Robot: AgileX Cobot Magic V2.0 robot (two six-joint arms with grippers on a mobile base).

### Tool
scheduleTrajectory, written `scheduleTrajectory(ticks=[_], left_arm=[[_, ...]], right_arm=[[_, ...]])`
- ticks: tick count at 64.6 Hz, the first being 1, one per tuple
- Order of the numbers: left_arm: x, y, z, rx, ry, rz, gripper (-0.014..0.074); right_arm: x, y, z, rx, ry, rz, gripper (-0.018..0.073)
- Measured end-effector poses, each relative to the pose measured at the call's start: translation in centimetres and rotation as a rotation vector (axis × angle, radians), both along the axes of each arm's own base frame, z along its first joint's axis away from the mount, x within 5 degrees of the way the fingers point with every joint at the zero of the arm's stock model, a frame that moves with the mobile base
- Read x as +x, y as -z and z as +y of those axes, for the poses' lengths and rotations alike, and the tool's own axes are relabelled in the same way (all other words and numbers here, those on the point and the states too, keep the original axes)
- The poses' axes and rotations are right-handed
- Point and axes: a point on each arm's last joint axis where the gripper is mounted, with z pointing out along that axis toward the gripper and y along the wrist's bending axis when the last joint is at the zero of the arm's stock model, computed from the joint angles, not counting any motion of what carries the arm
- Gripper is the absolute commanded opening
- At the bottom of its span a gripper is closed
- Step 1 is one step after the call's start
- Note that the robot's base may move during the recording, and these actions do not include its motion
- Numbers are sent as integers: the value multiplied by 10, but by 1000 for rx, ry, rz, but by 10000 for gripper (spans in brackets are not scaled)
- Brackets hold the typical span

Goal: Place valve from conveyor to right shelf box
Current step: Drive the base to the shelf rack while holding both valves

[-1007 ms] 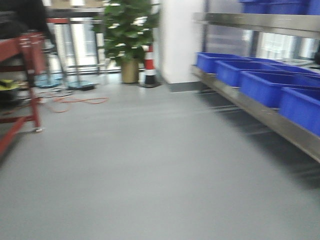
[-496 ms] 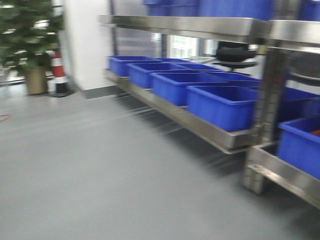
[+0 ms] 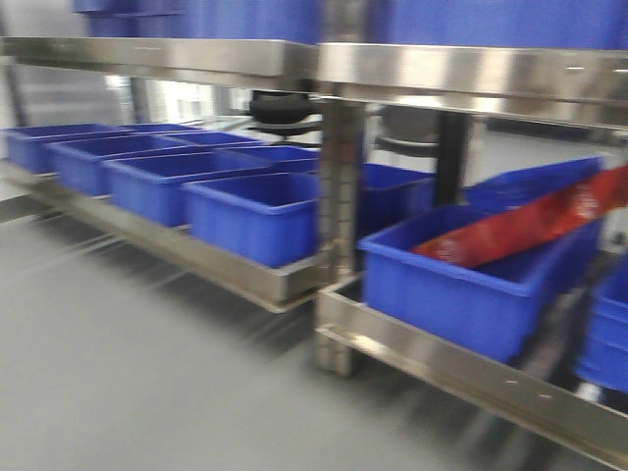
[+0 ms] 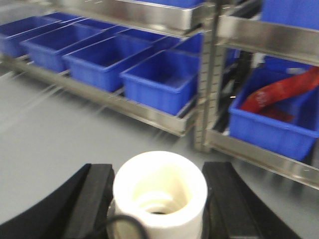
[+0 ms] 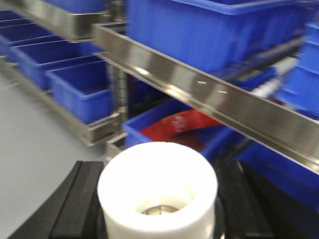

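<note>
In the left wrist view my left gripper [image 4: 159,168] is shut on a valve [image 4: 149,181], whose whitish round hollow base faces the camera between the black fingers [image 4: 94,199]. My right gripper [image 5: 160,167] is likewise shut on a second valve [image 5: 157,181], a white round base with silver metal showing inside its bore. Both are held above the grey floor, facing a steel shelf [image 3: 442,363] that carries blue boxes. The nearest box [image 3: 461,294] on the right section holds a red strip [image 3: 520,226]. The conveyor is out of view.
A steel upright post [image 3: 339,216] splits the shelf into two sections. A row of blue boxes [image 3: 250,221] fills the lower left section, and more blue boxes [image 5: 209,30] sit on the upper level. Grey floor [image 3: 118,363] lies in front.
The front view has swung right, from the plant and open floor to the shelf. The blue boxes and the upright post now stand much closer.
</note>
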Motion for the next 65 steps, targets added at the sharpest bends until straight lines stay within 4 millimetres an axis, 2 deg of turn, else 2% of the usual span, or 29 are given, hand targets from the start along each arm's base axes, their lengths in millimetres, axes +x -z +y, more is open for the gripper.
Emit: scheduleTrajectory(ticks=[65], left_arm=[[0, 0, 0, -2, 1, 0, -111]], right_arm=[[0, 0, 0, 0, 0, 0, -153]])
